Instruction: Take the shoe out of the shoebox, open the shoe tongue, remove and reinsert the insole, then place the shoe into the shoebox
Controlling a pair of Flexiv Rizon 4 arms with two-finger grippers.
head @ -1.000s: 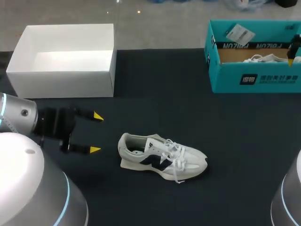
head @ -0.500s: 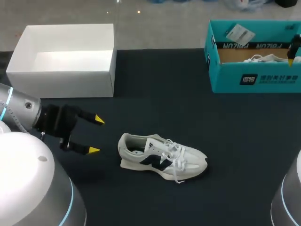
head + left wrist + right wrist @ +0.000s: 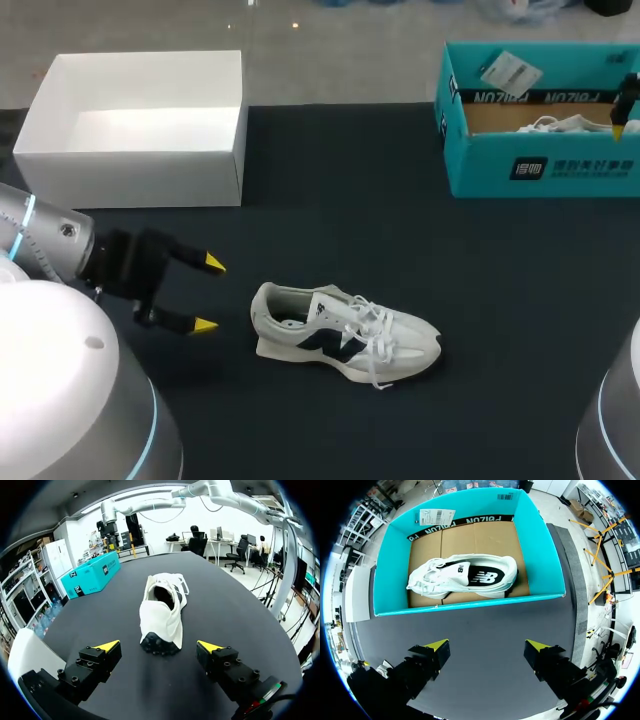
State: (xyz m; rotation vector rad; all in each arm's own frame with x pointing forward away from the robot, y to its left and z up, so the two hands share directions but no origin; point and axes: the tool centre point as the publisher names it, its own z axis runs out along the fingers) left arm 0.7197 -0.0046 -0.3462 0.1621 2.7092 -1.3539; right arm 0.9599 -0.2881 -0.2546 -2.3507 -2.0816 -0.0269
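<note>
**Head view**
- Step: shoe [image 3: 345, 335] is out of its box, upright on the table [image 3: 400, 230]. My read: securing the heel, then opening the tongue.
- L jaws: left gripper [image 3: 209, 294] spread wide, holding nothing. The heel is just ahead of the tips, not touching.
- Next move (judgement): ease fwd so the heel sits between the fingers, then close gently. The upper is soft, so it'll deform.
- White box [image 3: 135, 160]: stiff, matte, open-topped, off to one side of the L jaws, apart.
- R jaws: right gripper [image 3: 620, 118] is just short of the teal shoebox [image 3: 540, 175], mostly cut off here.

**Left wrist view**
- Shoe pos: heel-on to the left gripper [image 3: 159, 646], centred on the gap, toe pointing away.
- Jaws: wide apart, neither finger in contact w/ the heel.
- Textures: pale fabric/suede-like upper, dark nubbed tread [image 3: 159, 645] wrapping up the heel, loose laces [image 3: 181, 585] spilling to one side.
- Shape: collar mouth open and dark. Insole can't be made out.

**Right wrist view**
- Jaws: right gripper [image 3: 487, 645] wide open, empty, over the table just short of the teal shoebox [image 3: 470, 602].
- Ahead of jaws: second shoe [image 3: 465, 577] sits upright in the box on a cardboard liner [image 3: 485, 535].
- Materials: glossy teal card walls, plain brown liner, white upper w/ dark side panel.
- Call: R arm looks parked, so the next action seems to be the L arm's.
</note>
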